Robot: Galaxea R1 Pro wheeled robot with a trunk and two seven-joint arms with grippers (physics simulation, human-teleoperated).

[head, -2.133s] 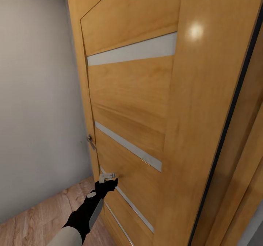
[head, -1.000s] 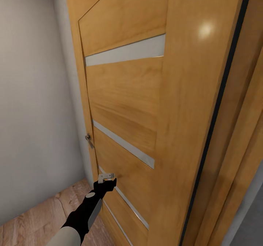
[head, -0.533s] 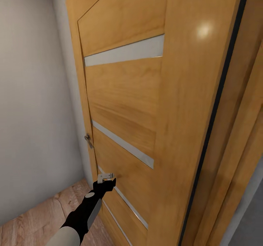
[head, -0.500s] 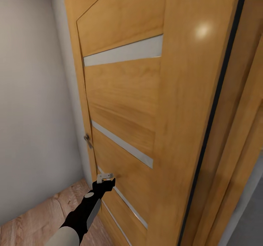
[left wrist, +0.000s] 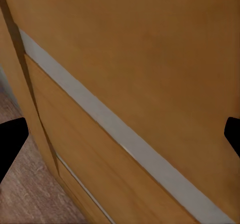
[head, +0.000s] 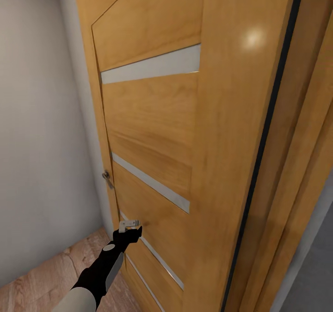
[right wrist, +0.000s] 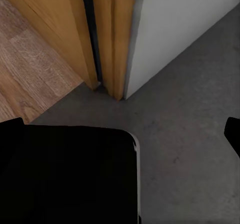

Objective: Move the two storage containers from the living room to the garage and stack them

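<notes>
Compared with a couple of seconds back, the whole head view has swung a bit: the door sits further left and the dark edge strip now runs further from the right corner, so that's the camera moving. Relative to the door, the left arm hasn't really budged.

Far left in the head view is a plain grey-white wall (head: 41, 131), with a patch of light wood-plank flooring (head: 37, 284) at its foot. Next over is the big orange-brown wooden door (head: 157, 117) with four pale horizontal strips (head: 150, 66) set into it and a small metal handle (head: 107, 179) on its left edge, just beside the wall.

The left gripper (head: 129, 224) reaches up from the bottom on its black forearm, tip right at the door's lower panel, near the second-lowest pale strip. Can't tell if it's actually touching. In the left wrist view the black fingertips (left wrist: 11, 146) sit far apart with bare door between them, so it's spread open and holding nothing.

Over on the right, the right wrist view shows the door's bottom corner where wood planks meet the floor (right wrist: 195, 134), dark grey concrete, beside a white wall. The right gripper (right wrist: 125, 134) also looks spread wide, with a black robot part (right wrist: 70, 176) below it.

None of these shots has the two storage containers in it.
</notes>
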